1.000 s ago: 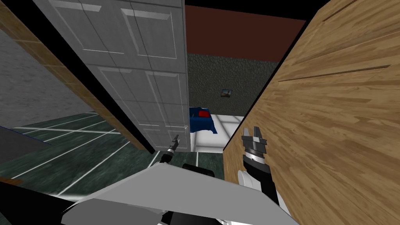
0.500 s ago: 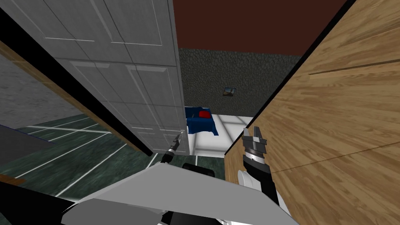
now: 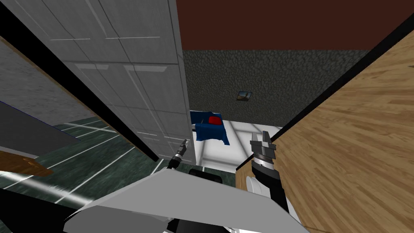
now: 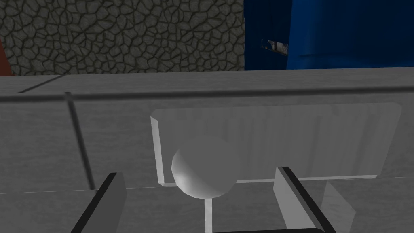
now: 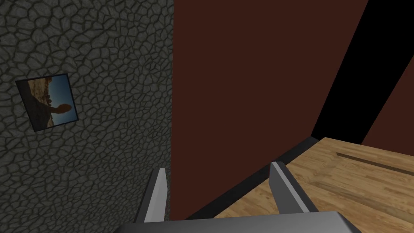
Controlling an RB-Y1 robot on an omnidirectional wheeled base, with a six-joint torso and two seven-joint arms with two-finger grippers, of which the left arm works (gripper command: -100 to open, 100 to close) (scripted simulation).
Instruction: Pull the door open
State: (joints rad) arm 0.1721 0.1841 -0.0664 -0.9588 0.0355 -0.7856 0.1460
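I am holding my left gripper (image 3: 184, 143) up against the grey panelled door (image 3: 133, 81), close to its free edge. Its two fingers (image 4: 110, 199) are standing wide apart and gripping nothing. The door's round grey knob (image 4: 202, 169) is sitting in the gap between them, roughly midway, with space showing on either side, so neither blade is pressing on it. The knob is projecting from a pale rectangular plate (image 4: 307, 137) fixed flat on the door's face. The door itself is standing open, angled away from the wooden wall (image 3: 351, 153) across the opening. My right gripper (image 3: 262, 136) is hanging across that opening from the door, just beside the wooden wall, with its fingers also parted and empty.
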